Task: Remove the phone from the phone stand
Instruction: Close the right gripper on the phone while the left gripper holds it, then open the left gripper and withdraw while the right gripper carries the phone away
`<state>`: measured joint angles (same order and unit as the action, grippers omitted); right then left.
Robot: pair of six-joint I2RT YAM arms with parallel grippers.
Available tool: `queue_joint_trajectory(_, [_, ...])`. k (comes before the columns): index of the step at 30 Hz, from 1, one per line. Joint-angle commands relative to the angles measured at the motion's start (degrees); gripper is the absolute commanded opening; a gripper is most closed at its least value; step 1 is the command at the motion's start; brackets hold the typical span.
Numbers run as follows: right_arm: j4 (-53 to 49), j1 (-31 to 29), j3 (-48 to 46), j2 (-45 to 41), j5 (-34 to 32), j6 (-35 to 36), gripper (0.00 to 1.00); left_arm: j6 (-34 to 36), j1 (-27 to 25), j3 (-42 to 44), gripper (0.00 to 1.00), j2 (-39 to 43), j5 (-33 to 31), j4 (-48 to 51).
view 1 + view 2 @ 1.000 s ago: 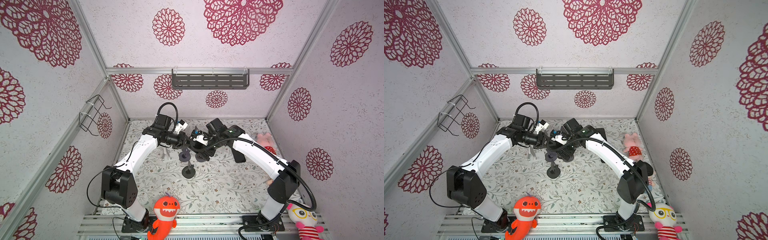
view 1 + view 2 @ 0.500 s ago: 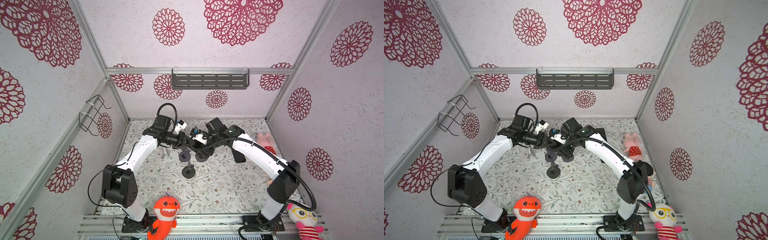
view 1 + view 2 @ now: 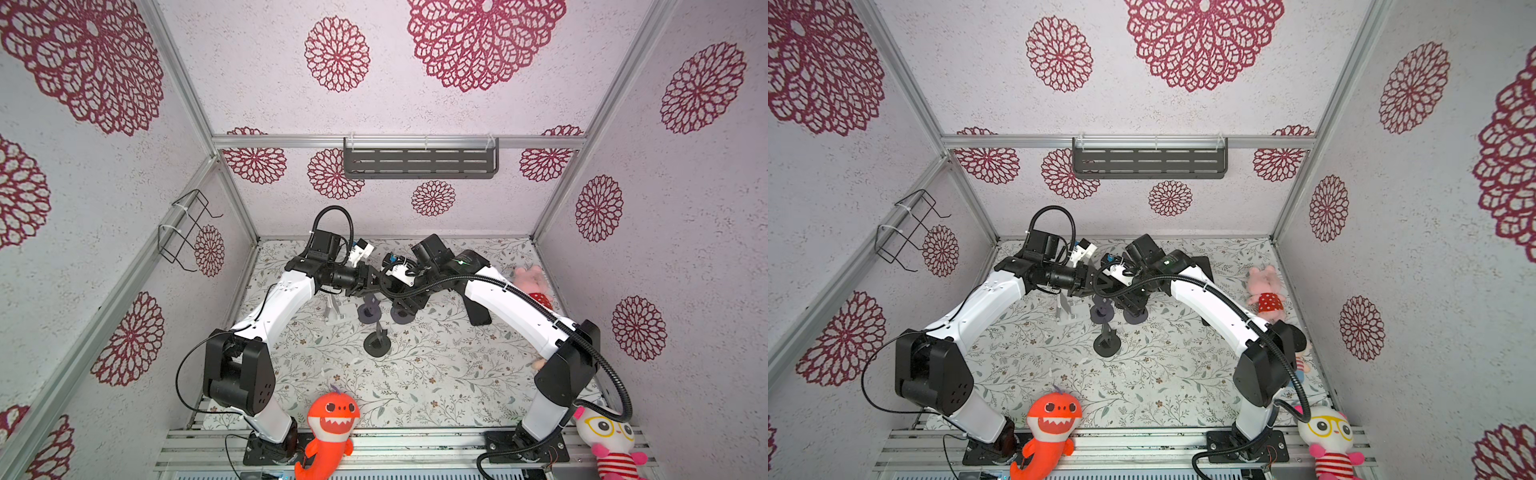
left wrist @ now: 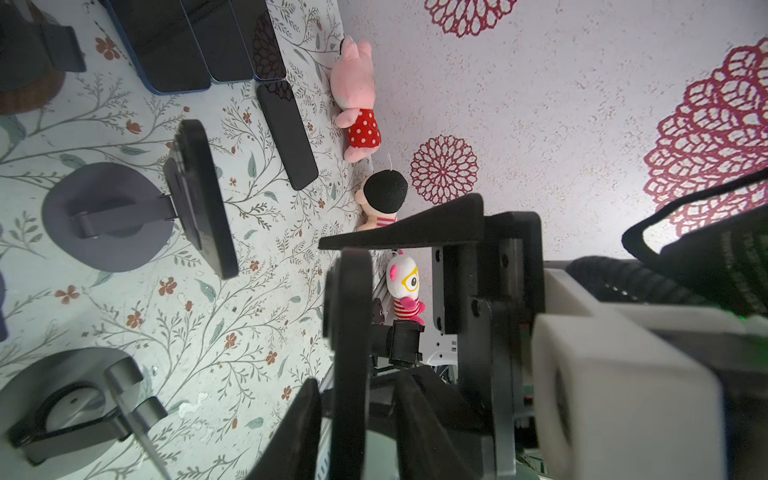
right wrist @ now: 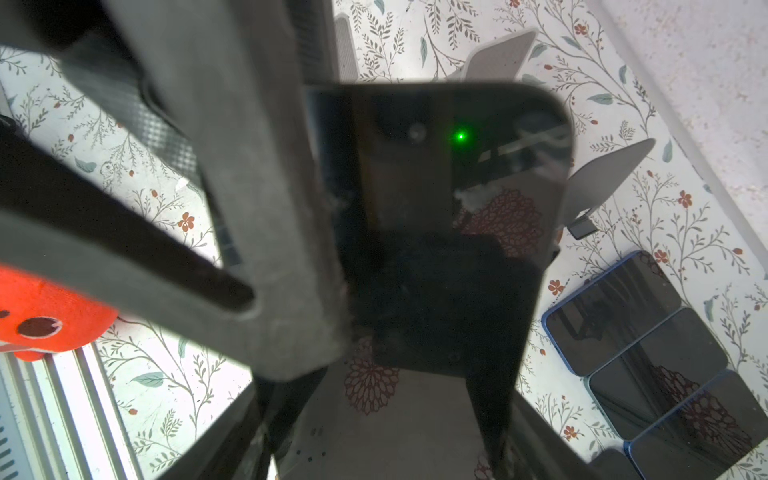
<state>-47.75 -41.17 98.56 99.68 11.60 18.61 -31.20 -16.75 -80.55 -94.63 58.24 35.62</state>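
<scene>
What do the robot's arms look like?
The left arm and right arm have white shells and chunky black joints. The left gripper and right gripper are black. A thin black cable loops off the left arm; a thick ribbed black hose runs along the right.

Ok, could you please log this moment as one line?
right gripper: shut on phone | left gripper: open, jaws either side of phone | stage: handover

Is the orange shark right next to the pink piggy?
No, the orange shark sits at the front edge, while the pink piggy lies far back by the right wall.
</scene>
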Motion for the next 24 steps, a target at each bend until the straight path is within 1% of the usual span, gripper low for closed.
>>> queue_joint_trajectory(1, [2.5, 0.2, 1.2, -1.8, -0.7, -2.0, 0.54, 0.1, 0.6, 0.9, 0.36, 1.0, 0.7, -1.8])
queue_joint_trajectory(5, [2.5, 0.4, 0.5, -3.2, -2.4, -2.8, 0.51, 0.2, 1.1, 0.9, 0.41, 1.4, 0.1, -1.7])
queue_joint_trajectory(8, [2.1, 1.1, -0.3, -4.3, -4.2, -3.8, 0.50, 0.4, 2.0, 0.9, 0.49, 2.1, -0.2, -1.7])
queue_joint_trajectory(11, [1.9, 2.6, -1.5, -5.2, -5.4, -5.4, 0.48, 0.9, 2.8, 1.2, 0.59, 3.3, -0.7, -2.0])
queue_joint_trajectory(14, [1.7, 4.6, -2.7, -6.1, -6.1, -7.4, 0.45, 1.0, 3.5, 1.5, 0.63, 4.1, -1.4, -2.2])
queue_joint_trajectory(16, [2.0, 5.9, -3.6, -6.8, -6.6, -9.1, 0.41, 1.0, 4.0, 1.5, 0.64, 4.3, -1.6, -2.2])
queue_joint_trajectory(18, [3.6, 7.7, -5.3, -8.0, -7.1, -11.8, 0.35, 1.1, 4.4, 1.6, 0.64, 4.4, -2.0, -2.2])
queue_joint_trajectory(22, [3.3, 11.0, -7.2, -9.7, -8.3, -15.8, 0.25, 0.7, 4.8, 2.0, 0.63, 5.1, -2.7, -2.8])
queue_joint_trajectory(24, [2.3, 13.0, -8.0, -10.2, -10.0, -18.3, 0.15, 0.6, 4.8, 2.4, 0.63, 5.7, -3.5, -3.4])
